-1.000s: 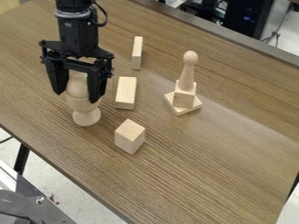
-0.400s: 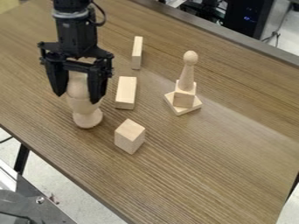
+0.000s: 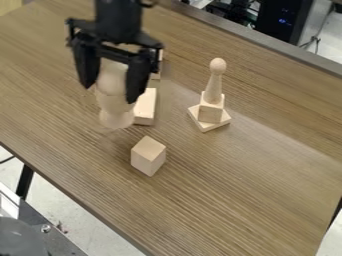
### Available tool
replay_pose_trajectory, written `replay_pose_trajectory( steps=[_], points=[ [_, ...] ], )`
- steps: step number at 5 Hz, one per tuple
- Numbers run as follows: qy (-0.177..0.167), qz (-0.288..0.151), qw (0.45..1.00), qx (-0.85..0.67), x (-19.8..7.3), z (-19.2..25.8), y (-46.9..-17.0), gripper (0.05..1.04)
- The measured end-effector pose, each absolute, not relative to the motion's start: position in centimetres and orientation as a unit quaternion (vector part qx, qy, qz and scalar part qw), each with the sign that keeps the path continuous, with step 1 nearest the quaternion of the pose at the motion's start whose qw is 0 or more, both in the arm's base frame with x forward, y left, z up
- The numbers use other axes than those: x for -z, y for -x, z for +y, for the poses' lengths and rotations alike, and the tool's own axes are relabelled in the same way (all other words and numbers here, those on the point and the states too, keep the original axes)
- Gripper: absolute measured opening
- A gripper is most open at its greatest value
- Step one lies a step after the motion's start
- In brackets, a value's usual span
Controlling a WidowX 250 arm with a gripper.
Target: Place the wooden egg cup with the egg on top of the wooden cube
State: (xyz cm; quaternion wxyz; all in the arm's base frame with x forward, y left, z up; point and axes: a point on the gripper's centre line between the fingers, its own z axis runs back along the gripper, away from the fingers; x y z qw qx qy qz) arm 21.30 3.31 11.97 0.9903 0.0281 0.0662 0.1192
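End effector pinches turned wooden piece, apparently above table. Judged step: mid-carry; next move calls for steady, upright hold.

Lab or office, wood-grain table, dark computer tower

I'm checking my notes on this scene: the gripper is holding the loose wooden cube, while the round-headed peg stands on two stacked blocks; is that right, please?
Not quite: the camera view shows the gripper holding a rounded wooden piece, while the loose wooden cube sits on the table. The round-headed peg does stand on two stacked blocks.
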Motion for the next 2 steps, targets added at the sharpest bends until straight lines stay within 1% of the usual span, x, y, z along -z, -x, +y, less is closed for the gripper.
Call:
replay_pose_trajectory(
  steps=[1, 2],
  points=[
    [-0.046, 0.076, 0.992, -0.089, -12.2, 0.8, -21.1, 0.854],
    [-0.044, 0.064, 0.994, -0.076, -12.7, -0.2, -21.1, 0.854]
  ],
)
